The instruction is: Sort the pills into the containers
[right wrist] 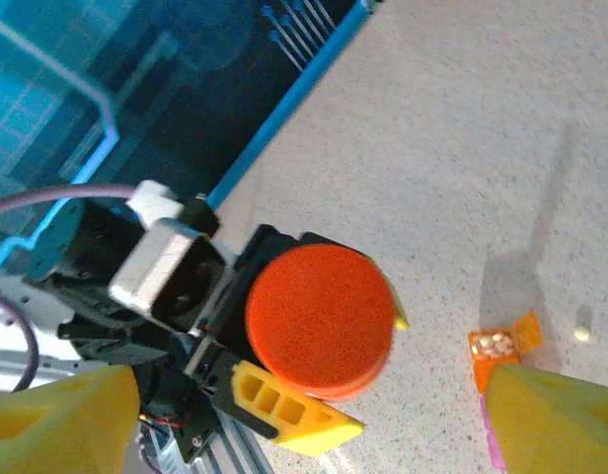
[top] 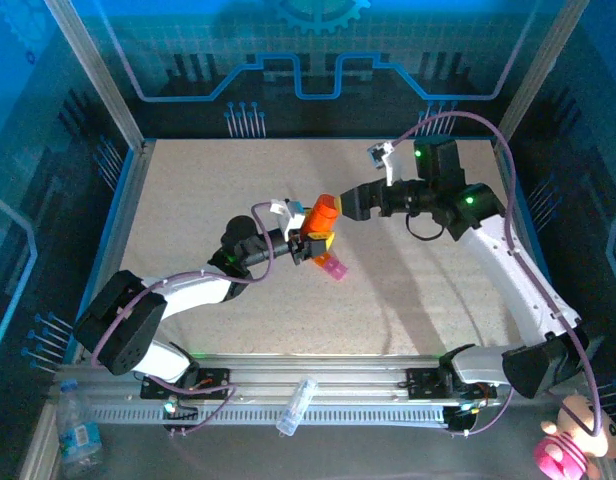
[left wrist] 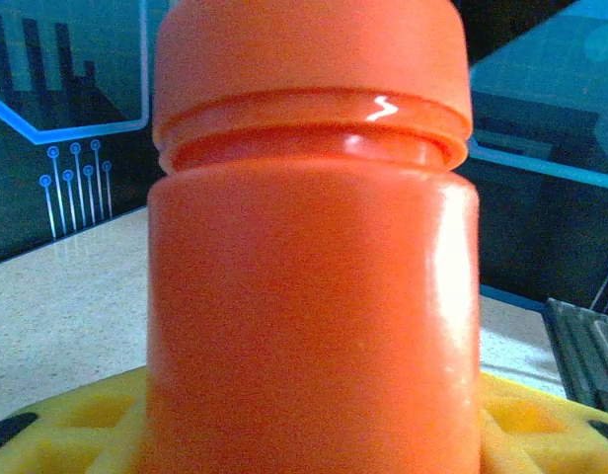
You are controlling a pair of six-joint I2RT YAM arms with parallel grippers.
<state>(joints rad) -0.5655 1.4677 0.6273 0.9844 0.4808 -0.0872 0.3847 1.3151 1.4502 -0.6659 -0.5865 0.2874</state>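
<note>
- Containers [top: 334, 267] lie on the speckled table [top: 188, 200], at 5 o'clock from the bottle. One orange cell is open with pills [right wrist: 495, 343] inside.
- Left gripper [top: 310, 245] is clamped on the orange bottle [top: 323, 214], low on its body.
- Right gripper [top: 348, 203], fingers spread wide, is at 3 o'clock from the cap [right wrist: 319, 321].
- Loose pill [right wrist: 581, 335] lies on the table at 3 o'clock from the open cell.

Two arms [top: 193, 290] [top: 513, 265], one orange bottle [top: 323, 213], one container strip [top: 334, 268], one loose pill [right wrist: 581, 336]
</note>
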